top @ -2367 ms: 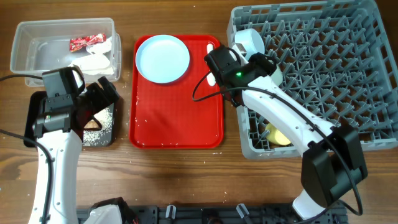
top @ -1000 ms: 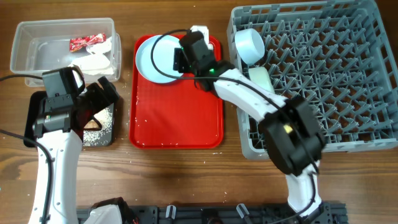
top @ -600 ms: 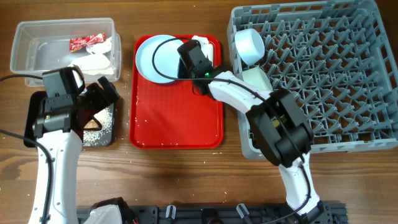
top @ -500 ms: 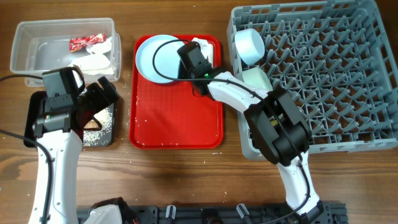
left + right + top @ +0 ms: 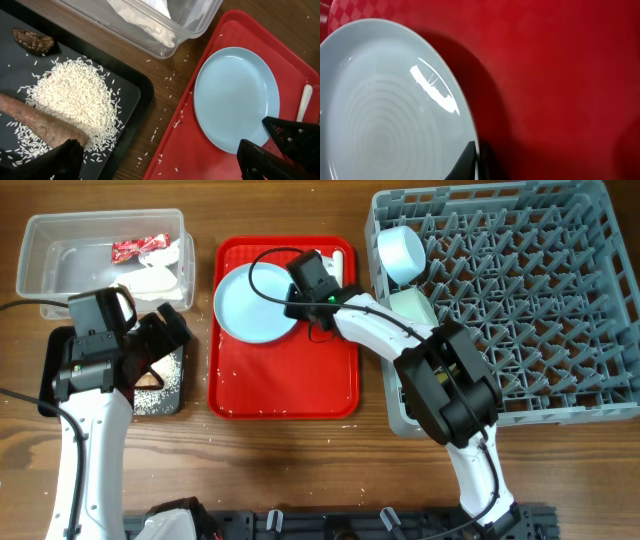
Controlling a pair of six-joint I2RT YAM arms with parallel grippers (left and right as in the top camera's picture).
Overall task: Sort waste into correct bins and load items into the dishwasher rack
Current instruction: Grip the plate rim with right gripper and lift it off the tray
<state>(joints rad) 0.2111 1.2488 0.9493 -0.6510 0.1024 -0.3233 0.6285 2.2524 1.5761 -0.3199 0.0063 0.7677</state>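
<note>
The round pale blue plate (image 5: 252, 302) lies on the flat red tray (image 5: 285, 385). My right gripper (image 5: 297, 304) is shut on the plate's right rim; in the right wrist view its dark fingertips (image 5: 469, 159) pinch the plate (image 5: 385, 115) edge from both sides. A white spoon (image 5: 340, 264) lies at the tray's far right, partly under the arm. Two pale blue bowls (image 5: 402, 251) (image 5: 414, 306) stand in the grey dishwasher rack (image 5: 530, 300). My left gripper (image 5: 163, 340) hangs open over the black tray (image 5: 130, 87), nothing between its fingers (image 5: 70, 160).
The clear tub (image 5: 60, 255) at far left holds a red candy wrapper (image 5: 140, 248) and crumpled white paper (image 5: 152, 280). The black tray carries rice grains (image 5: 75, 97), a brown stick (image 5: 40, 122) and a dark scrap (image 5: 32, 39). Loose grains dot the wood and tray.
My right gripper has shut on the plate's rim, and the plate has slid a little toward the front of the red tray. The left arm has stayed still.
</note>
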